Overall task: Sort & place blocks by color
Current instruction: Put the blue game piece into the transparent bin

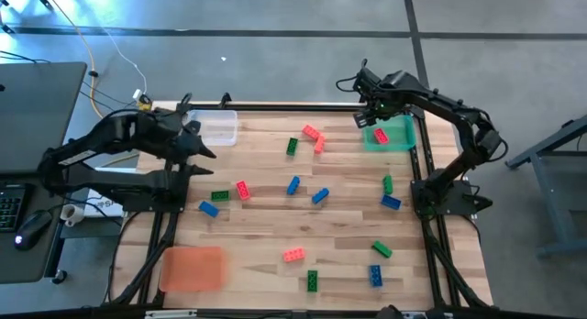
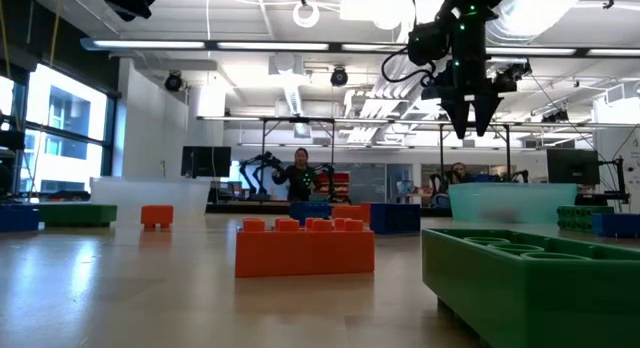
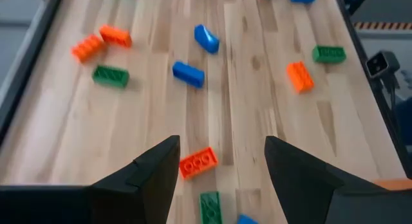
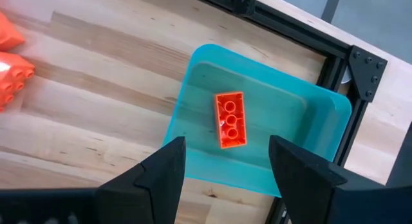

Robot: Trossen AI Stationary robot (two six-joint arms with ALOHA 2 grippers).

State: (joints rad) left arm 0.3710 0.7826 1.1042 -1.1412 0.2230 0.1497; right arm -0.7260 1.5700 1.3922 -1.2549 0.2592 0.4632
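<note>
Thirteen or so small studded plastic bricks in red-orange, blue and green lie scattered over the pale wooden table [image 1: 266, 232], most of them in its middle and toward the right side. One red-orange studded brick [image 4: 230, 119] lies flat inside the translucent green tray [image 4: 315, 159] at the table's far right corner, studs down, touching none of the tray's walls. The right gripper [image 4: 225, 163] hangs above this tray with its two dark fingers apart and nothing between them; in the low view it points straight down, well clear of the tray.

The left gripper [image 3: 222, 163] hovers over the left part of the table, near the clear plastic tray [image 1: 218, 128] at the far left corner. Its fingers stand apart and hold nothing. Below and between them lie another red-orange brick [image 3: 197, 163] and a green brick [image 3: 210, 206], with the corner of a blue brick [image 3: 247, 219] just beside the green one. Two more blue bricks [image 3: 188, 73] sit farther out along the table.

A flat orange tray [image 1: 192, 267] rests at the near left corner with no brick in it. In the room behind the table a person [image 2: 300, 173] stands well back.
</note>
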